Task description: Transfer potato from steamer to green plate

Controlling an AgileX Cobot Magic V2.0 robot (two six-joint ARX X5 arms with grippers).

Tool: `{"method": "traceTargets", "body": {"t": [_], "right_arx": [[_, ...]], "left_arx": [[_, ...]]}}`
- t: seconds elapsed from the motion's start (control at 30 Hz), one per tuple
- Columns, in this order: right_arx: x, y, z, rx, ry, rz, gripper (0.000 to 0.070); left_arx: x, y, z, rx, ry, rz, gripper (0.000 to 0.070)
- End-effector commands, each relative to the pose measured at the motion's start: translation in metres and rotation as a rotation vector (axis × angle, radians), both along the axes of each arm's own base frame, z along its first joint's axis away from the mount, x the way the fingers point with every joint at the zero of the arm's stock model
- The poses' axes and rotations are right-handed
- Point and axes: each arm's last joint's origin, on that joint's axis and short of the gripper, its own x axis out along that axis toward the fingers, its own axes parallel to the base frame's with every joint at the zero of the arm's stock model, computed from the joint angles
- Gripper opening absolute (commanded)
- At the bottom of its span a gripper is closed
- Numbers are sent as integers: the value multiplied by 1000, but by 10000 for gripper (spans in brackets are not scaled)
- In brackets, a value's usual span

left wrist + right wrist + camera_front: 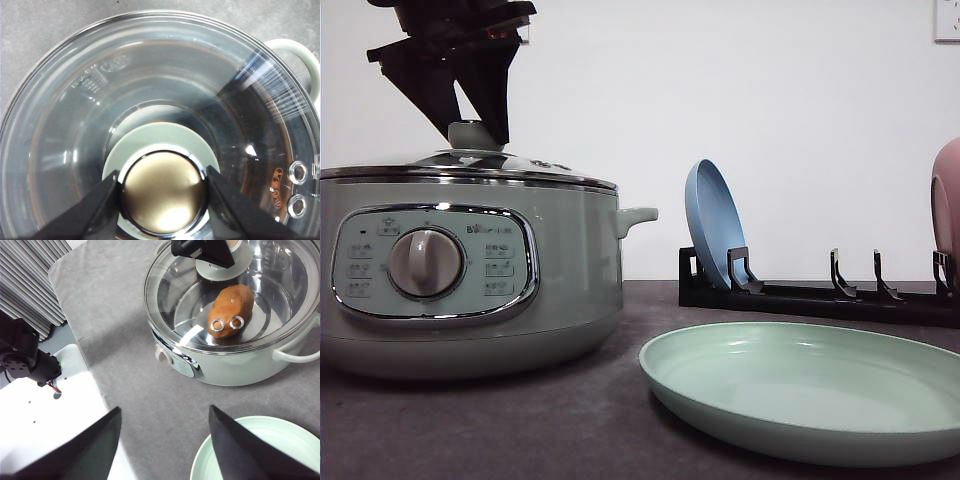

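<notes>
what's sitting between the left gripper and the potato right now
The steamer's glass lid: in the right wrist view the left gripper is at its knob, the potato underneath.

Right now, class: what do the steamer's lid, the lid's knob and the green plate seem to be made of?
Lid: clear glass, probably; the potato shows through it, and a chrome-like rim rings it.
Knob: polished metal cap, seemingly, with bright reflections, on a matte pale-green base.
Green plate: glossy ceramic or melamine; smooth sheen, cannot tell which.
</notes>
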Motion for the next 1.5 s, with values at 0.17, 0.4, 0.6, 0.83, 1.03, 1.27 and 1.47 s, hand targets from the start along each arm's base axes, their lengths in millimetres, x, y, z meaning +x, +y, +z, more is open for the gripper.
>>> {"method": "traceTargets", "body": {"t": [0.17, 0.4, 0.6, 0.83, 1.03, 1.27, 1.47], "right_arx": [[0, 3, 5, 8, -23, 14, 345], [0, 3, 5, 8, -23, 14, 345], [0, 3, 5, 8, -23, 14, 346], [0, 3, 5, 8, -22, 15, 346], [0, 3, 5, 8, -23, 14, 346], [0, 3, 5, 8, -22, 14, 346], [0, 3, 5, 8, -22, 13, 346]], "left_arx": [[-2, -1, 4, -13, 14, 12, 2], [-18, 10, 28, -49, -62, 28, 2], [-37, 25, 51, -81, -137, 51, 2], [-67, 50, 79, -84, -241, 120, 2], [-92, 77, 94, -20, -305, 242, 1], [-108, 107, 102, 50, -333, 402, 1], [-110, 123, 102, 66, -324, 482, 1]]}}
